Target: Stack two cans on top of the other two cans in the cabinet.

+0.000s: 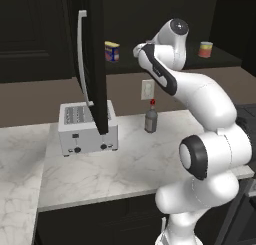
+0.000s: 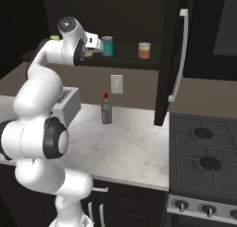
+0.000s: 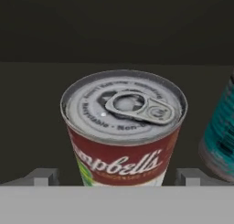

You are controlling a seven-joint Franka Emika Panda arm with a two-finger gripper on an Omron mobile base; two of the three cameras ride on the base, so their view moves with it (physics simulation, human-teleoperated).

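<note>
The red-labelled can [image 3: 123, 129] is framed between the fingertips [image 3: 41, 176] of the released tool [image 3: 118, 177], evidently lined up for grasping, with the teal can [image 3: 221, 136] just beside it on the cabinet [image 2: 173, 50] shelf [image 3: 36, 104].

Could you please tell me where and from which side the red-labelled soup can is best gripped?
Grip the soup can across its round side wall, coming in level from the cabinet's open front. It stands upright, centred between the open fingers, with the teal can close beside it.
</note>
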